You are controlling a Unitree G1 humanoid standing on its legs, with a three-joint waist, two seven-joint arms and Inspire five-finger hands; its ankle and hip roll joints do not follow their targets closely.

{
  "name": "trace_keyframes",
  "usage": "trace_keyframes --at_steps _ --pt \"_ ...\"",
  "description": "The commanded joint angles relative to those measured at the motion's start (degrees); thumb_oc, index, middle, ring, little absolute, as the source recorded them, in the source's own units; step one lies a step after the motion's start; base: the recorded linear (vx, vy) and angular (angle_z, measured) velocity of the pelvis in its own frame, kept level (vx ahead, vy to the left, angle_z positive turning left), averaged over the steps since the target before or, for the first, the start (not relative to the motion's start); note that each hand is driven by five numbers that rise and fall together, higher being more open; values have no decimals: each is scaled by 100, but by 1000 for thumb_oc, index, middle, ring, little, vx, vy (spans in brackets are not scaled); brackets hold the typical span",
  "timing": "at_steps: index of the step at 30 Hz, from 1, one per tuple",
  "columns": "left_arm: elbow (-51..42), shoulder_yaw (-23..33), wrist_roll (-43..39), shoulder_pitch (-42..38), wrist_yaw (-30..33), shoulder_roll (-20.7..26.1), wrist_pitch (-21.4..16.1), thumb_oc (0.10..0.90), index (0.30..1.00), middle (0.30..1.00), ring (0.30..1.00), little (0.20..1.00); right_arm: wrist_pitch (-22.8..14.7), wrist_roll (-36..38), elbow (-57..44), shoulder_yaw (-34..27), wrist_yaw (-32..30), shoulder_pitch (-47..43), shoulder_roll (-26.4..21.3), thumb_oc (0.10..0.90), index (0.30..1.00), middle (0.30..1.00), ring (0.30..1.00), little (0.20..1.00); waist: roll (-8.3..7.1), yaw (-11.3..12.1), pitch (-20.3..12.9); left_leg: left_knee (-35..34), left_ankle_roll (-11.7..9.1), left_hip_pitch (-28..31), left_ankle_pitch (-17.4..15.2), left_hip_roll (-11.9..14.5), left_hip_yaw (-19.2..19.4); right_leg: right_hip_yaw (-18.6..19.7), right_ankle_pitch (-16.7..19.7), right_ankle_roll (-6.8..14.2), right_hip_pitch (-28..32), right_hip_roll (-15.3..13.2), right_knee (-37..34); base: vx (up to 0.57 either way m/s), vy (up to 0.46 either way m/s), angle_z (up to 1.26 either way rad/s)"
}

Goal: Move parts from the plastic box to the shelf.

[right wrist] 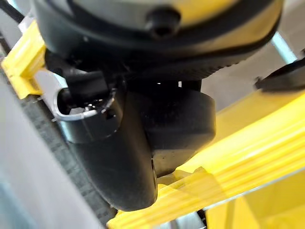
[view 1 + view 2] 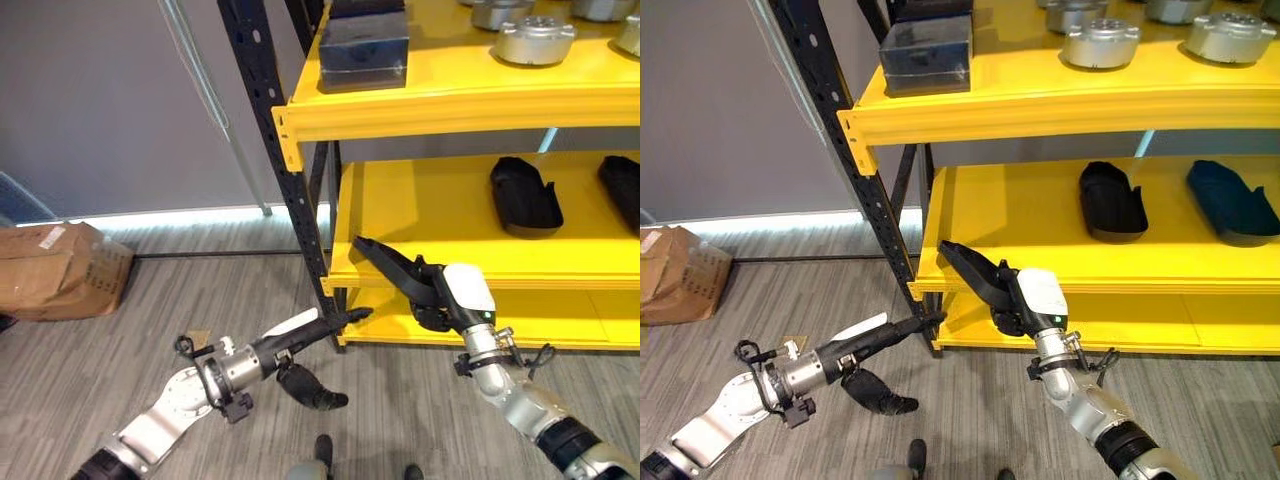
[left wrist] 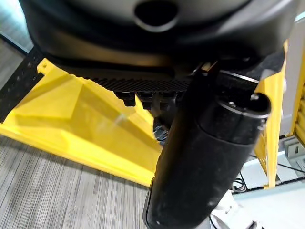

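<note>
Fingers of the right robot hand (image 2: 445,295) curl round a long black part (image 2: 385,262), holding it tilted at the front edge of the yellow shelf (image 2: 450,95), level with its middle board. The left robot hand (image 2: 300,340) reaches toward the black upright post (image 2: 275,150) with fingers spread wide, one tip just beside the shelf's lower corner, and it holds nothing. On the middle board lie two more black parts (image 2: 525,195), well apart from the held one. On the top board stand a dark box (image 2: 363,45) and round silver metal parts (image 2: 535,40). A brown cardboard box (image 2: 55,270) sits on the grey floor (image 2: 100,380) far to the left.
</note>
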Motion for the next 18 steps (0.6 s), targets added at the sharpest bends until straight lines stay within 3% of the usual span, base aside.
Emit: trace_keyframes --at_steps 1,3,4,5,7,11,15,18 --pt "-440 399 -282 -255 183 -59 -320 900 1000 1000 1000 1000 -199 -161 -408 33 -177 -932 99 400 300 300 300 300 -159 -87 -74 542 582 322 -1077 -48 339 345 889 224 -116 196 -513 146 255 -4" --pt "-458 341 -266 -247 277 -81 -300 900 1000 1000 1000 1000 -198 -160 -310 75 -99 -1046 111 400 300 300 300 300 -102 -72 -137 -809 539 566 -836 265 82 472 861 275 -100 186 -570 158 332 -10" --pt "-475 335 -244 -208 319 -109 -311 900 1000 1000 1000 1000 -251 -144 -247 72 -46 -1105 49 400 300 300 300 300 -97 -41 -148 -1388 414 624 -422 506 -112 602 891 285 -49 150 -657 164 403 -9" --pt "-452 356 -240 -162 302 -133 -391 900 1000 1000 1000 1000 -283 -139 -209 29 6 -1120 -41 400 300 300 300 300 -134 -15 -114 -1628 327 537 -123 696 -246 723 913 298 61 64 -753 136 419 -11" --pt "-396 403 -386 -143 153 -105 -553 900 1000 1000 1000 1000 -287 -215 -170 -69 -53 -1032 -176 400 300 300 300 300 -181 7 -33 -1626 251 284 38 822 -361 759 946 334 168 -106 -815 86 412 -30" --pt "-195 105 -554 -555 81 34 -564 900 1000 1000 1000 1000 69 -135 167 -253 -347 -910 -198 400 300 300 300 300 -21 -107 -109 -1845 288 817 -380 640 -106 490 1006 607 98 -392 -758 124 449 -31" --pt "-280 47 -633 -616 -148 183 -490 900 1000 1000 1000 1000 430 -193 440 -512 -518 -798 -95 400 300 300 300 300 -25 1 -210 -1814 479 1104 -735 342 20 229 1049 878 44 -679 -601 124 329 -5" --pt "-215 78 -481 -584 -152 219 -526 900 1000 1000 1000 1000 577 -79 468 -608 -503 -741 -84 400 300 300 300 300 -47 69 -214 -1789 602 1176 -848 243 100 -26 889 837 -29 -728 -187 75 229 5"
